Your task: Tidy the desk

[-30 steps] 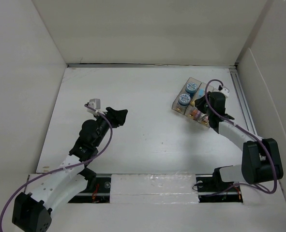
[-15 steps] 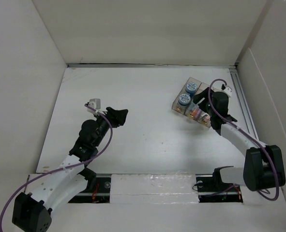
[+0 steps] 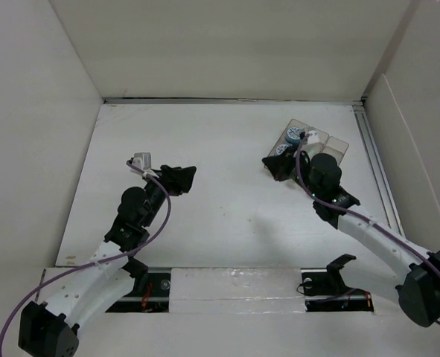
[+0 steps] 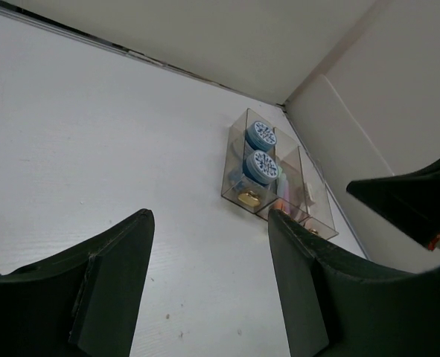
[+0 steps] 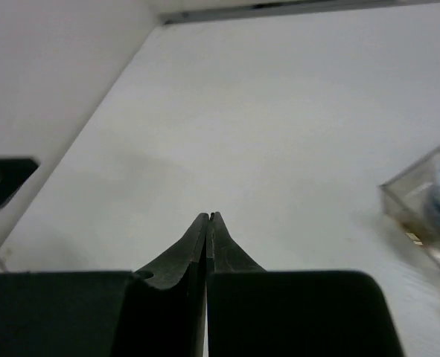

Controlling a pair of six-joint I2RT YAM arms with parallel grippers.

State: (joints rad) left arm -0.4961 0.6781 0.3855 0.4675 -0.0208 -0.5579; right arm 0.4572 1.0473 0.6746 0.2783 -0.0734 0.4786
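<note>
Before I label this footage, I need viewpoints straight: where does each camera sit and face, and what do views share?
Top external: above and behind the arms, looking down on the desk; left arm with left hand, right arm with right hand show.
Left wrist: on the left arm, facing the clear tray by the right wall; its open fingers frame the bottom.
Right wrist: on the right arm, facing bare desk and left wall; its shut fingers bottom centre.
Shared: the tray shows in all three.
</note>
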